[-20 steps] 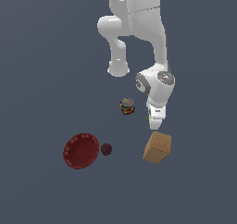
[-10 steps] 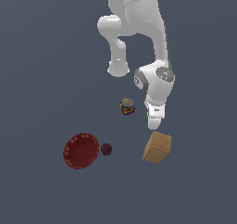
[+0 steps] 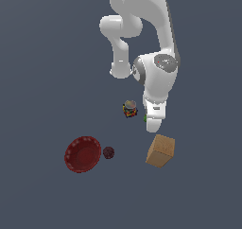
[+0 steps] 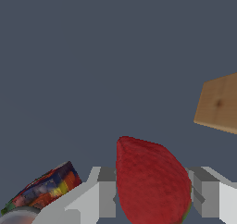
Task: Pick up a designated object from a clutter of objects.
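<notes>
The designated object, a red strawberry-like piece [image 4: 150, 183], fills the gap between my two fingers in the wrist view. Both grey pads [image 4: 107, 197] touch its sides. In the exterior view only its green bit [image 3: 145, 119] shows beside my gripper [image 3: 152, 125], which points down, low over the floor. I cannot tell whether the piece is off the floor. The clutter lies around it: the multicoloured jar [image 3: 130, 108] just to the exterior view's left, and the tan block [image 3: 160, 150] just in front.
A dark red scalloped bowl [image 3: 83, 154] and a small dark maroon ball [image 3: 108, 152] lie toward the exterior view's left front. The jar [image 4: 44, 190] and the block [image 4: 218, 105] also show in the wrist view, on either side of the fingers.
The hand has shifted slightly toward the exterior view's left and the arm's wrist joint has risen a little. The clutter has not moved.
</notes>
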Available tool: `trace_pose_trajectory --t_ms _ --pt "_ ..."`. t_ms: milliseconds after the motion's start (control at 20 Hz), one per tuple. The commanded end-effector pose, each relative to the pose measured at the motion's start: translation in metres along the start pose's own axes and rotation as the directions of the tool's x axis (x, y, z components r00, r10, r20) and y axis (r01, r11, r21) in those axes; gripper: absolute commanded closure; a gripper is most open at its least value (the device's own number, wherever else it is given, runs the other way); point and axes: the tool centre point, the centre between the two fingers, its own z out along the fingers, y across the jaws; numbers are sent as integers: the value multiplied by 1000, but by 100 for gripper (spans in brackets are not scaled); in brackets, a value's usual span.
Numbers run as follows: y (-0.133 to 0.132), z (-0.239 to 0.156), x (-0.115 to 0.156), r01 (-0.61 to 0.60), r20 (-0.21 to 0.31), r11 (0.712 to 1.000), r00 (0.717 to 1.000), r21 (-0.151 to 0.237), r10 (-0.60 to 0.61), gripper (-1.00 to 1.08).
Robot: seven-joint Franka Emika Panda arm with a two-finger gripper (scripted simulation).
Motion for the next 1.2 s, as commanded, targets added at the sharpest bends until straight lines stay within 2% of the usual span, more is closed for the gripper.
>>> trace_pose_trajectory --t_ms 0,650,1150 --pt "12 -24 -11 1 -2 1000 1000 0 -1 108" --pt "78 -144 -70 1 -3 1000 1000 0 -1 108" --pt "119 -214 -105 -1 -1 1000 1000 0 1 108"
